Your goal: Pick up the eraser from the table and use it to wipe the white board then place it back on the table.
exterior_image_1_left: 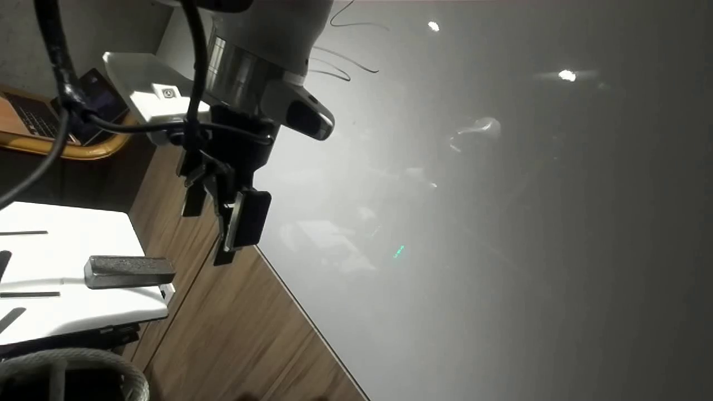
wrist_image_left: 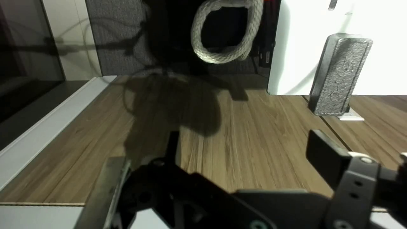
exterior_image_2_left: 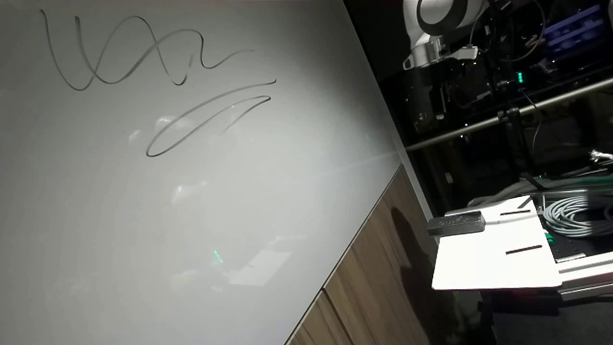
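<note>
Spreading Brown, Falling Dark

Showing brown wood-grain panelling (exterior_image_1_left: 239, 334) in all three views, taking shadows (wrist_image_left: 197, 114) and bordering a pale strip (wrist_image_left: 57, 121) in the wrist view. Including a curved tan seat edge (exterior_image_1_left: 83, 152) in an exterior view. Stretching a metal rail (exterior_image_2_left: 565, 97) diagonally in an exterior view.

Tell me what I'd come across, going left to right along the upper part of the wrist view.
Cream-coloured panel → loop of braided rope → left edge of the white table → dark grey eraser.
</note>
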`<state>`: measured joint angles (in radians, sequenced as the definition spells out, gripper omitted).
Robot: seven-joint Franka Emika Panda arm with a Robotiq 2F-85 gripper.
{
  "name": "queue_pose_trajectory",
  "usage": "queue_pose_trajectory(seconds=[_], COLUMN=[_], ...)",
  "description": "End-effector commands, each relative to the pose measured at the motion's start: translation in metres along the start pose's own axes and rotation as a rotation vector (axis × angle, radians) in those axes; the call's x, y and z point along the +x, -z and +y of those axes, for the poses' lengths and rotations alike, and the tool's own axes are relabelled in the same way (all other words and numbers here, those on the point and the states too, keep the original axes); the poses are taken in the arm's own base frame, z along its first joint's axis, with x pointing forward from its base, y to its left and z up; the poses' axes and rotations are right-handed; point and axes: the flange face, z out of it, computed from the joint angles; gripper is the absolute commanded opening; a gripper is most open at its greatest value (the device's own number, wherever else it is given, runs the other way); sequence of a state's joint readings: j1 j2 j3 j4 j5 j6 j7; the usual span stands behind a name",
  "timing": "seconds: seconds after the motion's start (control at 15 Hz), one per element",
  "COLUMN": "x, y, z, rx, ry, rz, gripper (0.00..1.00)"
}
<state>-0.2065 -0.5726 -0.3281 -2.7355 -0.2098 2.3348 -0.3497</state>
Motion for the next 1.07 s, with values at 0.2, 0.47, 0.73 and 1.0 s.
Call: queue_pose_trajectory(seconds=[0.2,0.47,0.73,1.0], x=[0.031,0.063,0.071,0.05], y=[-0.03,-0.053,-0.07,-0.096], z=[-0.07,-0.119,-0.128,-0.141], rx=[-0.045,-0.053,-0.004,0.012], ry=[0.093,0.095,0.012,-0.009], rz=[-0.056,-0.042,-0.018,-0.05], gripper=[1.0,1.0,1.0,1.0])
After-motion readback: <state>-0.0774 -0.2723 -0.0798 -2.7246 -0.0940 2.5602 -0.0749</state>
